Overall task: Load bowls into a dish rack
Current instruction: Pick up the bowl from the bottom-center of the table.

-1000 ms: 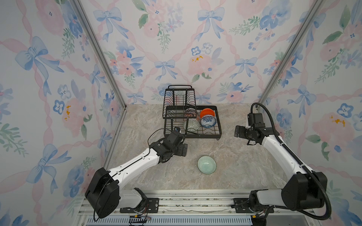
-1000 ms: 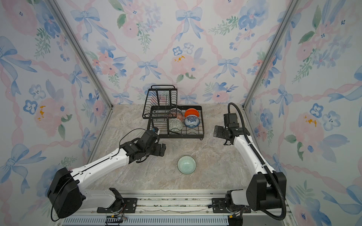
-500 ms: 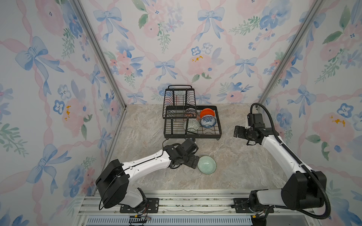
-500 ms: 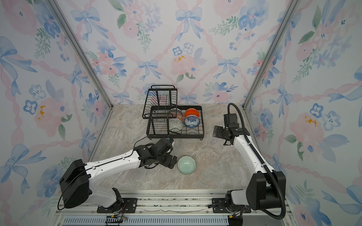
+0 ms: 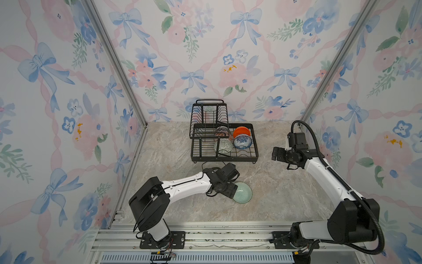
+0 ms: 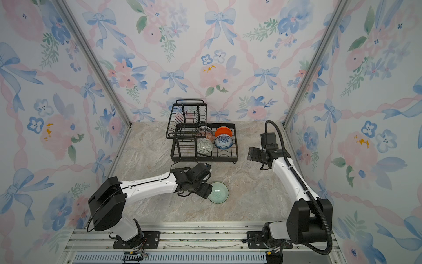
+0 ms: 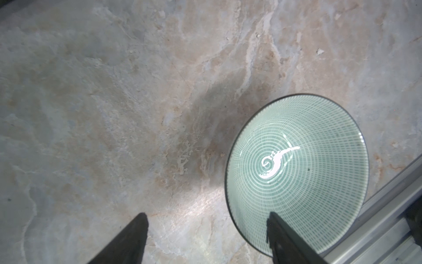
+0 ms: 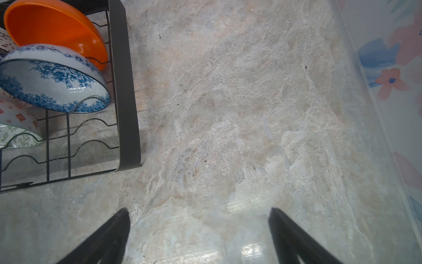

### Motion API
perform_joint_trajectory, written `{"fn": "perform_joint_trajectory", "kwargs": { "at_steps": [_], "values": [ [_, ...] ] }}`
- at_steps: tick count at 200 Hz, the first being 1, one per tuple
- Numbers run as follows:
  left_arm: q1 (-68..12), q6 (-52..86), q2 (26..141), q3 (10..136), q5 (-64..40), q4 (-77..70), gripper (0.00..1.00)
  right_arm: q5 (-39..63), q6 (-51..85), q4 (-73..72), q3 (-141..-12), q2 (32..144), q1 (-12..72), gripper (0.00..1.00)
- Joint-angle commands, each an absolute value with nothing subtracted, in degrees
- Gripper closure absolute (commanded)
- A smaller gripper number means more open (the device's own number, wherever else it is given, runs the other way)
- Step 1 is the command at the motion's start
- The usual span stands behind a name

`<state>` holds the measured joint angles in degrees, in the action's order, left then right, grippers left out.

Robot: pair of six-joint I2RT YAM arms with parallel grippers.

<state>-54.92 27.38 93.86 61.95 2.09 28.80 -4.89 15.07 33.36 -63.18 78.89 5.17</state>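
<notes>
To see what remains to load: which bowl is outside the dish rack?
The pale green bowl: it alone sits upright on the table, by the open left gripper. The others, such as the blue-floral bowl, lean in the dish rack.

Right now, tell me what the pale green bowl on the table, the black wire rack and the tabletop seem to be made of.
Pale green round bowl: probably glazed ceramic; glossy, sharp white glare on its ringed pattern.
Black wire dish rack: likely metal, matte black coat; thin bent wires, flat band frame.
Beige veined tabletop: marble look, faint sheen; stone or print, cannot tell.
</notes>
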Motion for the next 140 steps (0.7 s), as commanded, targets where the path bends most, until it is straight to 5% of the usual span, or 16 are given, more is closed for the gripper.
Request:
{"fn": "perform_joint_trajectory", "kwargs": {
  "at_steps": [1, 106, 140],
  "values": [
    [-55.4, 27.1, 95.7, 63.7, 0.7, 28.5, 0.29, -4.1, 15.7, 32.9, -62.4, 79.1, 4.7, 0.03],
    [-55.5, 27.6, 99.4, 64.7, -1.0, 25.7, 0.77, -4.0, 15.5, 32.6, -62.0, 78.9, 4.6, 0.03],
    [-55.5, 28.1, 99.9, 64.6, -1.2, 25.2, 0.85, -4.2, 15.5, 32.8, -62.0, 78.9, 4.6, 0.03]
  ]
}}
